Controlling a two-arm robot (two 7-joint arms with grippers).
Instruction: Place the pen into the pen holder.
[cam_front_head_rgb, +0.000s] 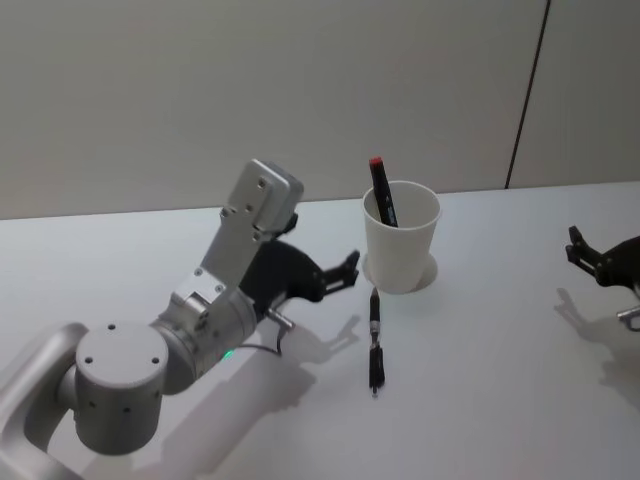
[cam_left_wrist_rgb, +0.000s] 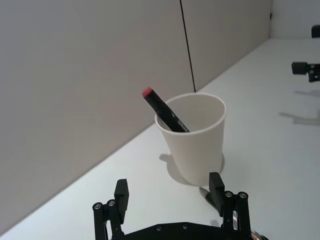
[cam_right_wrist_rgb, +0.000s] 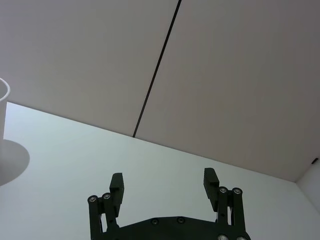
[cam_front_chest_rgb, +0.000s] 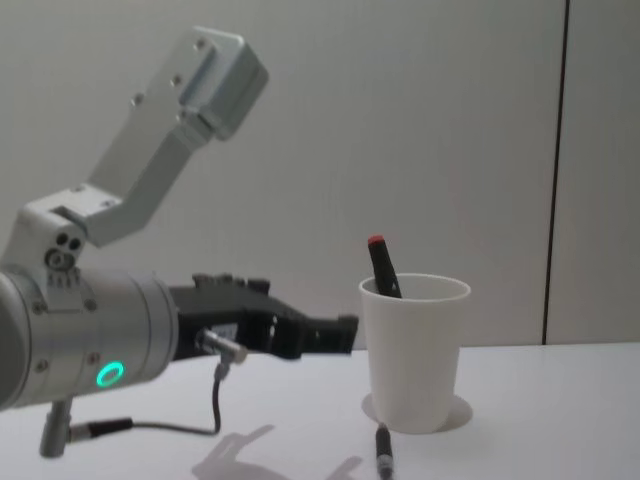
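Observation:
The white paper cup pen holder (cam_front_head_rgb: 401, 238) (cam_left_wrist_rgb: 194, 139) (cam_front_chest_rgb: 416, 352) stands upright near the table's far edge. A black pen with a red cap (cam_front_head_rgb: 382, 189) (cam_left_wrist_rgb: 162, 106) (cam_front_chest_rgb: 381, 264) leans inside it. A second black pen (cam_front_head_rgb: 375, 340) (cam_front_chest_rgb: 382, 461) lies flat on the table just in front of the cup, its tip (cam_left_wrist_rgb: 204, 192) showing by my left fingers. My left gripper (cam_front_head_rgb: 350, 268) (cam_left_wrist_rgb: 168, 192) (cam_front_chest_rgb: 345, 335) hovers open just left of the cup, holding nothing. My right gripper (cam_front_head_rgb: 590, 255) (cam_right_wrist_rgb: 164, 180) rests open far to the right.
A bare white table (cam_front_head_rgb: 480, 400) spreads around the cup, with a grey wall (cam_front_head_rgb: 300, 90) close behind it. The cup's edge (cam_right_wrist_rgb: 3, 102) shows at the side of the right wrist view. My right gripper (cam_left_wrist_rgb: 305, 67) appears far off in the left wrist view.

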